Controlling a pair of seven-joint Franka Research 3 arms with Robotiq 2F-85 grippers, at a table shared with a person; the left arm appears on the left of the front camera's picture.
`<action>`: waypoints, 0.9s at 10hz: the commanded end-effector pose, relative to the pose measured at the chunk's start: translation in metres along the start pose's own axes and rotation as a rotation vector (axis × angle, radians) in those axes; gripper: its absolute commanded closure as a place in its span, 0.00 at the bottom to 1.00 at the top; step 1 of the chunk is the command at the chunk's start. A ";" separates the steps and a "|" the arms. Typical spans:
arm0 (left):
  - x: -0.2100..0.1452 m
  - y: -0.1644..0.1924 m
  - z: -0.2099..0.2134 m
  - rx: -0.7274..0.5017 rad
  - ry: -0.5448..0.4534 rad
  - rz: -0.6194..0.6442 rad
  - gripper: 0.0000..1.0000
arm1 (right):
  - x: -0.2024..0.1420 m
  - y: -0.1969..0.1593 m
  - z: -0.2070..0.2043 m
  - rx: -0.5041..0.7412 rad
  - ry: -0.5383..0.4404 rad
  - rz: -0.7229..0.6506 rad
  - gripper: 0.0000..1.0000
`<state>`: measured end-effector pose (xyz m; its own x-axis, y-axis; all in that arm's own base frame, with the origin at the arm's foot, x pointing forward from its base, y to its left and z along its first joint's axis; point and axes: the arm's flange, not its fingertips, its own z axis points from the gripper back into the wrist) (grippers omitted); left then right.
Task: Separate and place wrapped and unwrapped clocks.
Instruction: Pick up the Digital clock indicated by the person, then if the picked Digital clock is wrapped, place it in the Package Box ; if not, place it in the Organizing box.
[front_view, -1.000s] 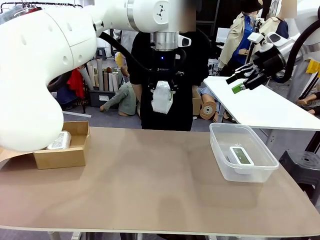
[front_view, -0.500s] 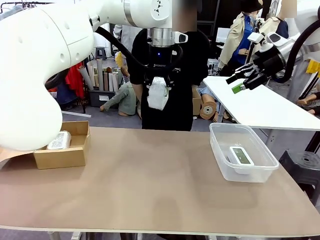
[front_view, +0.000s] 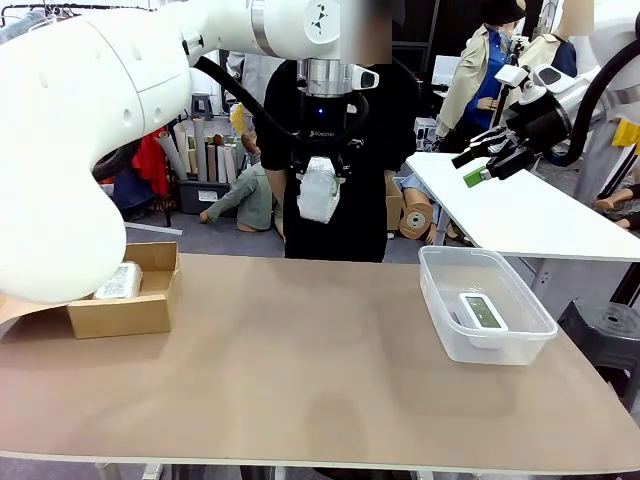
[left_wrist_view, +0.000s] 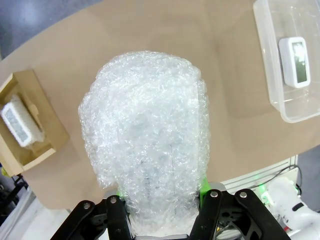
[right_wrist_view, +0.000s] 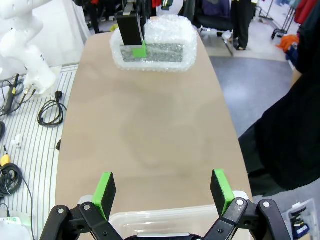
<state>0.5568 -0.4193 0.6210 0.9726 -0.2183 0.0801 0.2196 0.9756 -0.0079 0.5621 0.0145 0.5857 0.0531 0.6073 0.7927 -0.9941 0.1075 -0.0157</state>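
Observation:
A rounded bubble-wrapped bundle (front_view: 318, 195) hangs high above the table's far middle, in front of a person in black. My left gripper (front_view: 320, 172) is shut on it from above. In the left wrist view this wrapped bundle (left_wrist_view: 150, 145) covers only the middle of the table below. A second, flatter wrapped bundle (front_view: 118, 282) lies in the cardboard box (front_view: 150, 310) at the left. The unwrapped white clock (front_view: 483, 311) lies screen up in the clear plastic tub (front_view: 440, 300) at the right. My right gripper (front_view: 488, 160) stands open, high above the tub, with nothing between its green pads (right_wrist_view: 106, 189).
The person stands at the table's far edge behind the held bundle. A white side table (front_view: 530, 215) sits to the far right. The right wrist view shows the tub's rim (right_wrist_view: 165, 215) just below the fingers and brown tabletop (right_wrist_view: 150, 135) between it and the held bundle (right_wrist_view: 155, 45).
My left gripper has lifted the wrapped bundle a little and shifted it slightly to the left. The right arm has not moved.

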 end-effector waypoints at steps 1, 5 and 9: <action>-0.001 0.001 0.005 -0.012 -0.002 0.000 1.00 | 0.001 0.001 0.001 -0.001 0.006 0.005 0.00; -0.001 0.001 0.005 -0.012 -0.002 0.000 1.00 | 0.001 0.001 0.001 -0.001 0.006 0.005 0.00; 0.000 0.000 0.000 0.000 0.000 0.000 1.00 | 0.001 0.001 0.001 -0.001 0.006 0.005 0.00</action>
<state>0.5570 -0.4195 0.6201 0.9727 -0.2185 0.0787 0.2198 0.9755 -0.0073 0.5621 0.0145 0.5857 0.0531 0.6073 0.7927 -0.9941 0.1075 -0.0157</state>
